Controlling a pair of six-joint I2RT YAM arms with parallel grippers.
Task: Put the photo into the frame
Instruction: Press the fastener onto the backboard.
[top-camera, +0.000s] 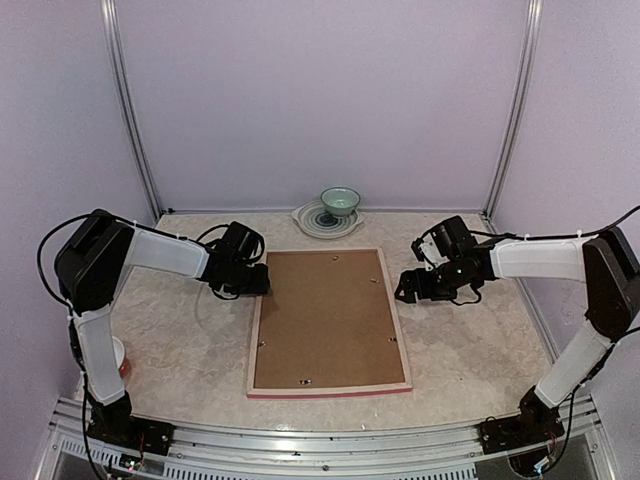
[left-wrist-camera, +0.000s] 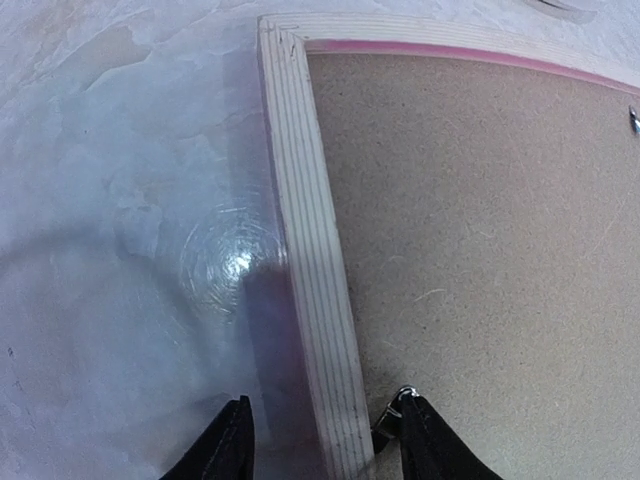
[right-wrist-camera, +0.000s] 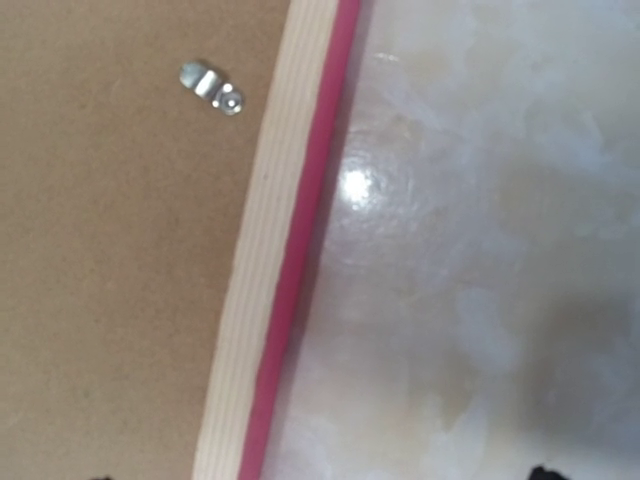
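The frame (top-camera: 258, 330) lies face down in the middle of the table, pale wood up and a pink-red edge showing. A brown backing board (top-camera: 325, 320) fills it, held by small metal tabs (right-wrist-camera: 212, 88). The photo is hidden. My left gripper (top-camera: 262, 280) is open at the frame's far left corner. In the left wrist view its fingers (left-wrist-camera: 240, 440) stand on either side of the left rail (left-wrist-camera: 310, 260), and a metal tab (left-wrist-camera: 395, 410) sits at the inner finger. My right gripper (top-camera: 408, 287) is open over the right rail (right-wrist-camera: 270, 270).
A green bowl (top-camera: 340, 201) stands on a white plate (top-camera: 312, 222) at the back of the table, just beyond the frame. A white cup (top-camera: 120, 355) sits by the left arm's base. Walls close in the back and both sides.
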